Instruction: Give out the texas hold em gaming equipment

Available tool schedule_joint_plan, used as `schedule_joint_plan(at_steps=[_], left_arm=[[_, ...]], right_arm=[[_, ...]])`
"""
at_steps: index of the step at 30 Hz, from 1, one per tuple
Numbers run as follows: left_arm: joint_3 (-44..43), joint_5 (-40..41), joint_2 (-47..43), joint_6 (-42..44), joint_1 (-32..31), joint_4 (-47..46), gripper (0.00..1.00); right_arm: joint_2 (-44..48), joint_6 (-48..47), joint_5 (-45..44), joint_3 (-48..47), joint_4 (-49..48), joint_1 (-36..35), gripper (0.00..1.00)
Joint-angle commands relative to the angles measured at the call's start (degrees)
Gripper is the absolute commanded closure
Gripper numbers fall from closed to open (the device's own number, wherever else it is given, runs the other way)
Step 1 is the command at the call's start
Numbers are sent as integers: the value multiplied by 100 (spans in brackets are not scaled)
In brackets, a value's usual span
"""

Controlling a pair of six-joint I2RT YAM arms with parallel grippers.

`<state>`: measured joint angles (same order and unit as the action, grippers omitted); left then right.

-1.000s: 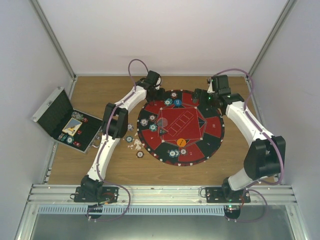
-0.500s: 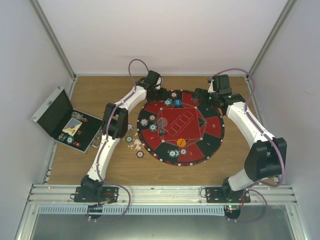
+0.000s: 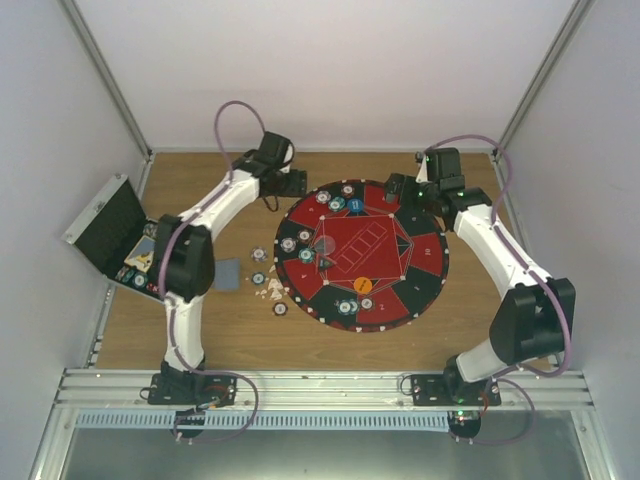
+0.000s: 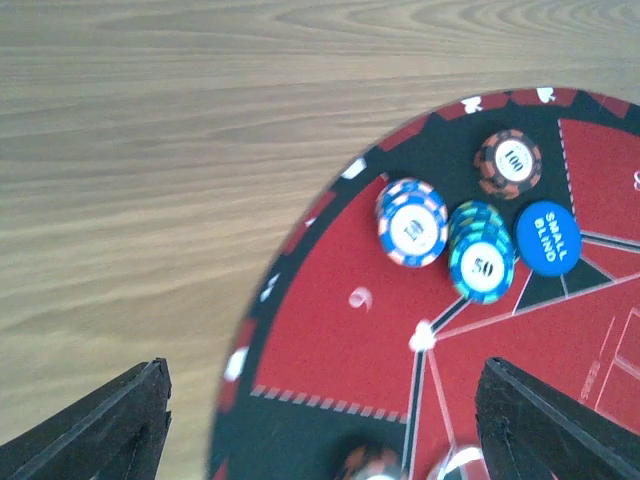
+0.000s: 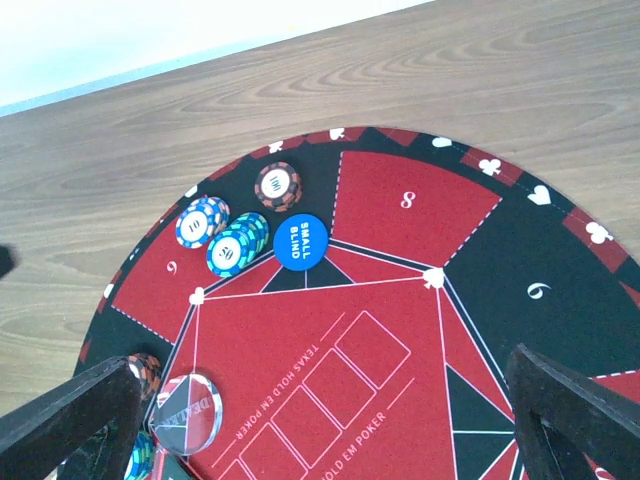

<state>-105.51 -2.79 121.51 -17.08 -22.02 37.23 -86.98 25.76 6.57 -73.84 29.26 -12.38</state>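
On the round mat's far left sector stand a white-blue chip stack (image 4: 412,222), a teal chip stack (image 4: 482,255), a dark red chip (image 4: 508,163) and a blue Small Blind disc (image 4: 548,238). The same chips (image 3: 338,204) show from above. My left gripper (image 3: 291,183) hovers at the mat's far left rim, open and empty; its fingers (image 4: 100,430) straddle the rim. My right gripper (image 3: 398,190) is open and empty over the mat's far side, with the Small Blind disc (image 5: 300,241) and a clear dealer button (image 5: 187,415) below it. An orange disc (image 3: 362,285) lies near the mat's front.
The red-and-black mat (image 3: 425,270) fills the table's middle, with more chips (image 3: 289,244) on its left and front sectors. A grey-blue card (image 3: 229,274) and loose chips (image 3: 258,278) lie on the wood left of it. The open black case (image 3: 105,222) sits at the left edge.
My left gripper opened and drew back to the left off the mat. The left arm swung left, uncovering the card on the table. The right arm hardly moved.
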Motion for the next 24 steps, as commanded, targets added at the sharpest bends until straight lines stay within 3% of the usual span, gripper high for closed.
schedule_joint_plan(at_steps=[1,8,24], left_arm=[[1385,600,-1047,300,118,-160,16],[2919,1020,-1794,264,211,75,22],[3615,771,-1892,374,245,202,28]], right_arm=[[-174,-135,189,-82,-142,-73,0],[-475,-242,430,-283,-137,-106,0],[-526,-181,453,-201,-122,-243,0]])
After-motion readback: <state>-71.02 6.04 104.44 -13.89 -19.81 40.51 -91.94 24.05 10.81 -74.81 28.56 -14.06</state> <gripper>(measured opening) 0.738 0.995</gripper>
